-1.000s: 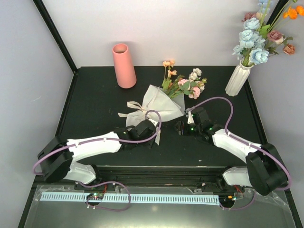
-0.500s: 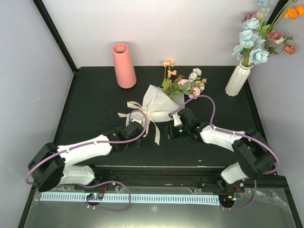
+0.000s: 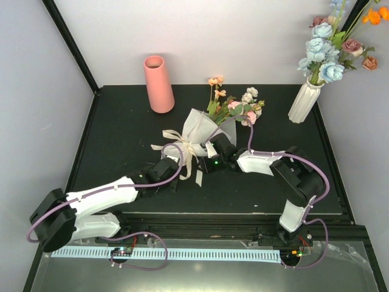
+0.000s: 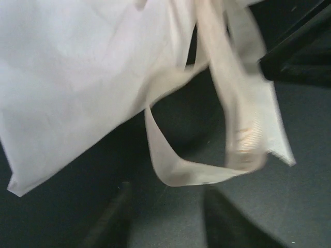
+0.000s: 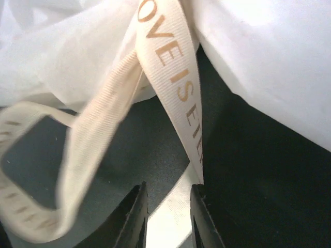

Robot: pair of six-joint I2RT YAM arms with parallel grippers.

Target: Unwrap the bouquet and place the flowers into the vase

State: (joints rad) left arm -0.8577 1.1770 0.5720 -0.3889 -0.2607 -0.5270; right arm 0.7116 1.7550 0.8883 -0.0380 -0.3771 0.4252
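Note:
The bouquet (image 3: 203, 131) lies at mid-table in its cream paper, flowers (image 3: 234, 108) pointing to the far right. Its cream ribbon (image 3: 182, 151) trails toward me. The pink vase (image 3: 159, 84) stands upright at the far left. My left gripper (image 3: 175, 165) sits just short of the ribbon bow; in the left wrist view it (image 4: 165, 219) is open, with a ribbon loop (image 4: 181, 175) just ahead and nothing between the fingers. My right gripper (image 3: 204, 164) is at the ribbon tails. In its own view it (image 5: 168, 209) is narrowly open, with a printed ribbon tail (image 5: 176, 77) running down between the fingers.
A white ribbed vase (image 3: 304, 100) with blue, mauve and orange flowers stands at the far right corner. The black table (image 3: 121, 134) is bounded by pale walls, with a black frame post (image 3: 70, 45) at the back left.
My right gripper has slid left across the table to the ribbon tails. My left gripper has shifted a little left and stays by the bow. The bouquet has barely moved.

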